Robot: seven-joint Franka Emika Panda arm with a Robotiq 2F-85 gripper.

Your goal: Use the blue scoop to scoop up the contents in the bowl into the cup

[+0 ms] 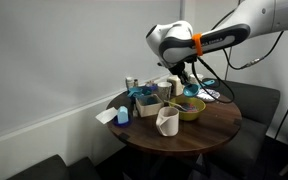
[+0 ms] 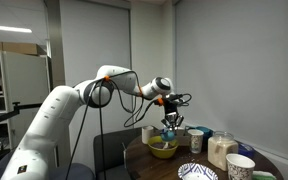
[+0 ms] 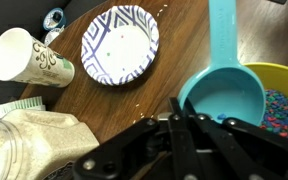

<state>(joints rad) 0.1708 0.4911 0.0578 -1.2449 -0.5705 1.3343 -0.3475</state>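
The yellow-green bowl [image 1: 191, 110] sits on the round wooden table and shows in both exterior views [image 2: 163, 150]. Purplish contents [image 3: 285, 110] lie in it. My gripper [image 3: 184, 112] hangs just above the bowl, shut on the rim of the blue scoop [image 3: 224, 92]. The scoop's handle points away from me. The scoop is nearly empty, with one small bit inside. In an exterior view the gripper [image 2: 170, 120] holds the scoop [image 2: 170, 131] over the bowl. The off-white cup [image 1: 167, 121] stands next to the bowl, out of the wrist view.
A white bowl with blue pattern [image 3: 119, 45], a paper cup [image 3: 24, 55] and a jar of white grain [image 3: 34, 145] stand on the table. Blue containers [image 1: 144, 97] and a jar [image 1: 165, 90] stand behind the bowl. Dark chairs surround the table.
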